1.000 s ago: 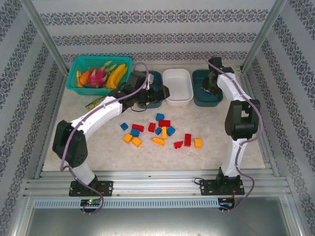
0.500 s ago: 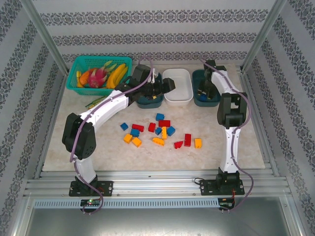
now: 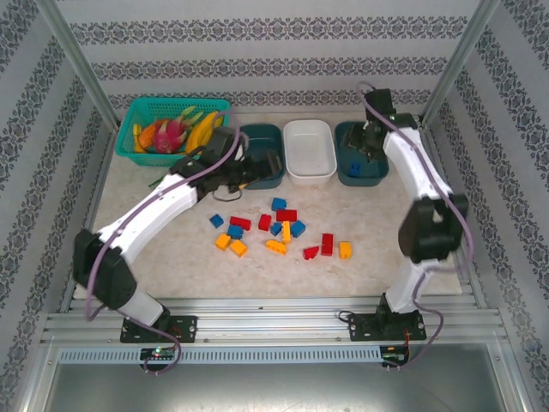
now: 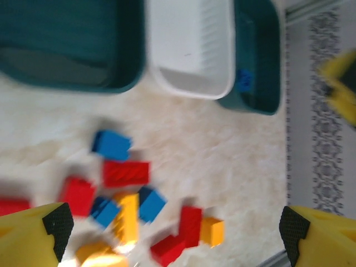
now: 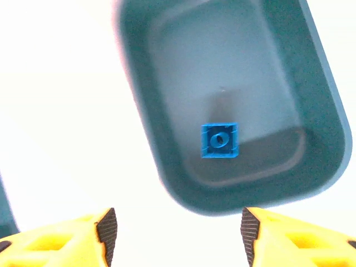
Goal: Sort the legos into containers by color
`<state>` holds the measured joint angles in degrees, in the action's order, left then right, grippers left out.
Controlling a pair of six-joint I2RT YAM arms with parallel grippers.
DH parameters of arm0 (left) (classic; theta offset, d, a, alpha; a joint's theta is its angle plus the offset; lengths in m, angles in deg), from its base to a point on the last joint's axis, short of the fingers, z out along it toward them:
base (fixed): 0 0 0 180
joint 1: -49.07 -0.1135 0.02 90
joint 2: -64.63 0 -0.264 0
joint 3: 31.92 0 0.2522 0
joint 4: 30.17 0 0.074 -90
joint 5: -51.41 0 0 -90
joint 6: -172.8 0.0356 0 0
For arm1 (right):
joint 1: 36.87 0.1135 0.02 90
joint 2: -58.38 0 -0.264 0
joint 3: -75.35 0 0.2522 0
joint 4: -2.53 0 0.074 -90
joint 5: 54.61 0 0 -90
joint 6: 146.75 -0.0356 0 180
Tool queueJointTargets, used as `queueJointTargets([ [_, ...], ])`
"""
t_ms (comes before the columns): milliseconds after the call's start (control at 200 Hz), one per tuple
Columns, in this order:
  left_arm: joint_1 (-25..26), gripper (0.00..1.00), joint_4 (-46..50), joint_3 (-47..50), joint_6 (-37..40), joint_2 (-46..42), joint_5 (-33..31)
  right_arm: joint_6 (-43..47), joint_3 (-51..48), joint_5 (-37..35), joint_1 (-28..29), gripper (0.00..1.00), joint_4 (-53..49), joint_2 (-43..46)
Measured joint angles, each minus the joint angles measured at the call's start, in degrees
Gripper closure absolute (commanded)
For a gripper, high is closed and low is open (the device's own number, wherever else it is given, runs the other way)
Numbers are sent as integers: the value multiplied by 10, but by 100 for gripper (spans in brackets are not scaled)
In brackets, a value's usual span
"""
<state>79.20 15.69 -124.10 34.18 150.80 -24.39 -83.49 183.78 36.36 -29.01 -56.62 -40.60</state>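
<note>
- left gripper [image 3: 268, 163]: wide open, holding nothing, over the near edge of the left teal tub [image 3: 260, 135]
- loose legos [image 3: 279, 227]: scattered on the table in front of the 3 tubs
- right gripper [image 3: 364, 153]: fingers apart, empty, above the right teal tub [image 5: 167, 167]
- 1 blue lego [image 5: 219, 140]: lying in that tub

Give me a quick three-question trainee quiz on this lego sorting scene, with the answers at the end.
1. True or false: the white tub holds a red brick.
2. What colour is the brick in the teal tub under the right gripper? A red, B blue, C yellow.
3. Fill in: the right gripper's jaws are ____.
Key: 1 false; 2 B; 3 open.
</note>
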Motion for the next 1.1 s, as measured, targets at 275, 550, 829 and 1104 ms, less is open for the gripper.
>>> queueJointTargets([
  [275,-38,14,97,223,-90,-121,-59,31,-425,75,202,28,228,343],
  [550,-59,20,113,273,-70,-117,-63,26,-585,107,261,31,267,429],
  [829,-59,20,108,258,20,-23,-50,25,-584,120,261,31,292,421],
  [1104,-59,25,61,271,-3,-15,-33,25,-582,122,262,31,292,409],
])
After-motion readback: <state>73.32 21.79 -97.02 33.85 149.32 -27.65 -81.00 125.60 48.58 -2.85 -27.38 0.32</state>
